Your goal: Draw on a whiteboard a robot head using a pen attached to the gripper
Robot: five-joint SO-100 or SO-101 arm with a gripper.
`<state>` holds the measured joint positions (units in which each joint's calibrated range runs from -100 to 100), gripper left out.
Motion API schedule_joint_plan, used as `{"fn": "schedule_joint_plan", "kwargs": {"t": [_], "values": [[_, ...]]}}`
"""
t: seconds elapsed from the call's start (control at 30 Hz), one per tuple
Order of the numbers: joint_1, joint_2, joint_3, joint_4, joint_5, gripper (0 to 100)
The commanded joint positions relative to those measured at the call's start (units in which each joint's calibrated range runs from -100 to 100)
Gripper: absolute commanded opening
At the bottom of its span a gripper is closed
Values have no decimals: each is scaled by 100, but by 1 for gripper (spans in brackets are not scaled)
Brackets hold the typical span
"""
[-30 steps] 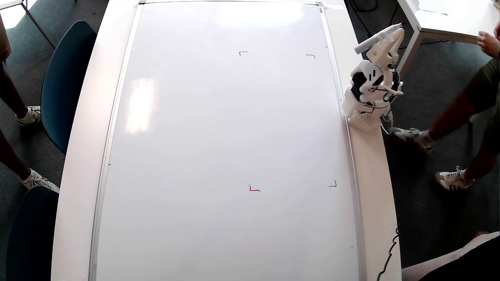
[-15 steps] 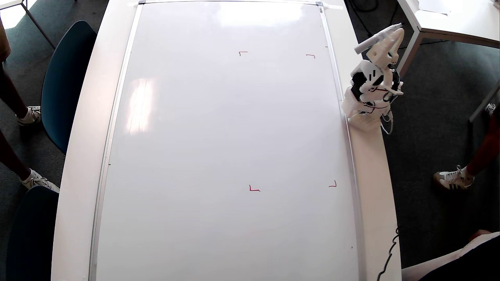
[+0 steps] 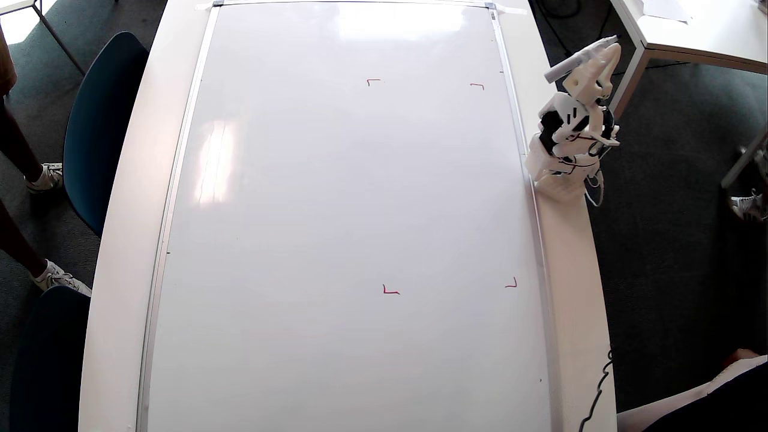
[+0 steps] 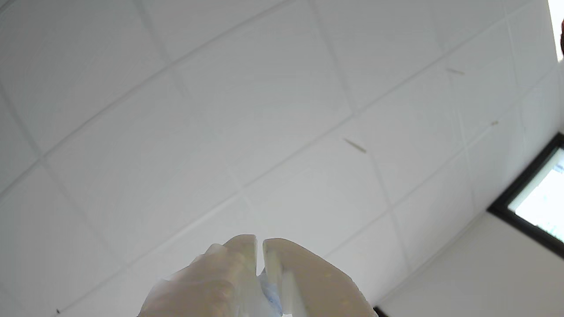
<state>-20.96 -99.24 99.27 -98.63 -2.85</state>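
The whiteboard (image 3: 336, 228) lies flat and fills the table in the overhead view. It bears four small red corner marks (image 3: 390, 291) and no dark drawn lines; no robot head shows. The white arm stands folded at the board's right edge. Its gripper (image 3: 611, 51) points up and away, off the board. The pen (image 3: 577, 62) runs along the gripper's side, fixed to it. In the wrist view the gripper (image 4: 260, 242) points at the ceiling with its jaws almost together, and a bit of blue (image 4: 271, 296) shows between them.
The white table rim (image 3: 129, 198) surrounds the board. Dark chairs (image 3: 99, 120) and a person's legs and shoes (image 3: 45, 177) are at the left. Another white table (image 3: 702, 30) stands at the upper right. A black cable (image 3: 600, 384) hangs at the lower right.
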Motion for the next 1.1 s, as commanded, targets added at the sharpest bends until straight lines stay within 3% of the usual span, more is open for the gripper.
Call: {"fn": "schedule_joint_plan", "kwargs": {"t": [0.0, 0.67, 0.83, 1.07], "values": [[-21, -76, 27, -85, -16, 1], [-21, -76, 27, -24, 0, 1], [-21, -76, -699, 1557, 0, 1], [-13, 34, -3070, 5641, 0, 1]]}}
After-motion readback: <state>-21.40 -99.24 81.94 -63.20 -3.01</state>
